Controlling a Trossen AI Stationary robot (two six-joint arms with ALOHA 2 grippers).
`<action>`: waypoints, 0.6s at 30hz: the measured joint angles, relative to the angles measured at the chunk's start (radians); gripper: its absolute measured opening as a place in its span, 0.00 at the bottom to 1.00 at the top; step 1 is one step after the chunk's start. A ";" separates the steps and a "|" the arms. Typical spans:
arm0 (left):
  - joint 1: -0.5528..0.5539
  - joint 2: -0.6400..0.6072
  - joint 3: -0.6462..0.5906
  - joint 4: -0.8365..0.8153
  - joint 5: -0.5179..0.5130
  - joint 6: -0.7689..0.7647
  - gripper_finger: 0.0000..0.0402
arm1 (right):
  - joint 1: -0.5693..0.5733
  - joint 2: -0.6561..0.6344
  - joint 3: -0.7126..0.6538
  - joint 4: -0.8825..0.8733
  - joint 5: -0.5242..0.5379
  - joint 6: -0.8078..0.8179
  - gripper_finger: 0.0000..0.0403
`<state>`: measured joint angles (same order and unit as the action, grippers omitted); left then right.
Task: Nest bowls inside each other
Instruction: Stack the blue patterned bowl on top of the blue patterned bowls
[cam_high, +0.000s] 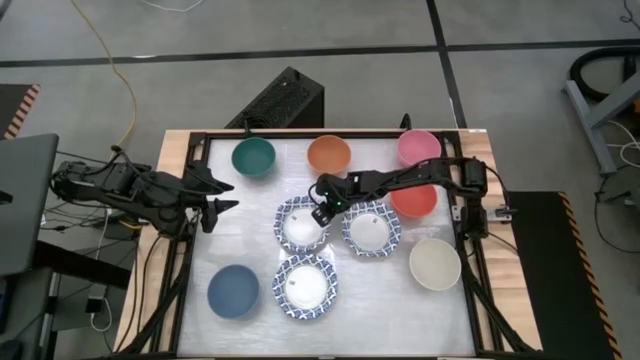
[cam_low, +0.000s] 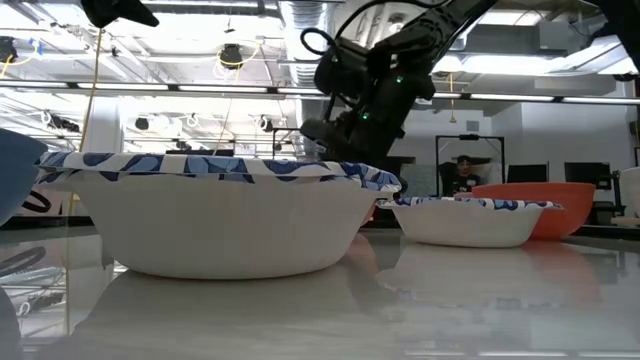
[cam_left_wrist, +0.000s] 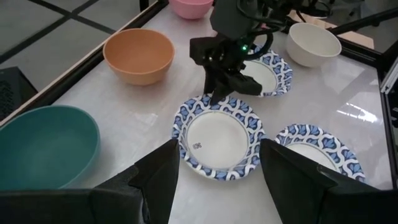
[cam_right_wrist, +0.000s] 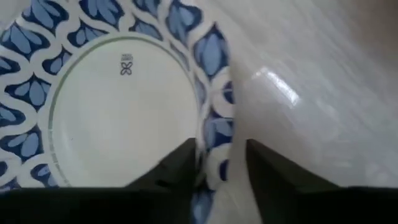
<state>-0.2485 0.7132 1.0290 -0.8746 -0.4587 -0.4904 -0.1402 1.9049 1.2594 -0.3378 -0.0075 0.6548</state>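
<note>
Three white bowls with blue-patterned rims sit on the table's middle: one (cam_high: 302, 225), one to its right (cam_high: 370, 230) and one nearer (cam_high: 306, 287). Teal (cam_high: 253, 156), orange (cam_high: 328, 154) and pink (cam_high: 418, 147) bowls stand along the far edge; red (cam_high: 415, 200), cream (cam_high: 434, 264) and dark blue (cam_high: 233, 291) bowls stand around. My right gripper (cam_right_wrist: 217, 165) points steeply down over the first patterned bowl's far-right rim (cam_right_wrist: 214, 124), one finger inside and one outside, with a narrow gap left. My left gripper (cam_high: 222, 195) hovers open at the left.
A black frame (cam_high: 190, 140) borders the white table top. Free surface lies at the near right and between the dark blue bowl and the left edge. A dark box (cam_high: 285, 100) sits beyond the far edge.
</note>
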 joint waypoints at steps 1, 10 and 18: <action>0.000 0.000 0.000 -0.001 0.000 0.000 0.53 | 0.000 0.000 0.000 -0.001 -0.001 0.000 0.33; 0.000 0.000 0.000 -0.005 -0.001 0.013 0.53 | -0.018 -0.008 0.000 0.020 -0.033 0.025 0.02; 0.000 0.000 0.000 -0.005 -0.002 0.028 0.53 | -0.049 -0.030 0.127 -0.047 -0.055 -0.002 0.03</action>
<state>-0.2486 0.7136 1.0290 -0.8795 -0.4607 -0.4628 -0.1894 1.8751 1.3865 -0.3851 -0.0628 0.6525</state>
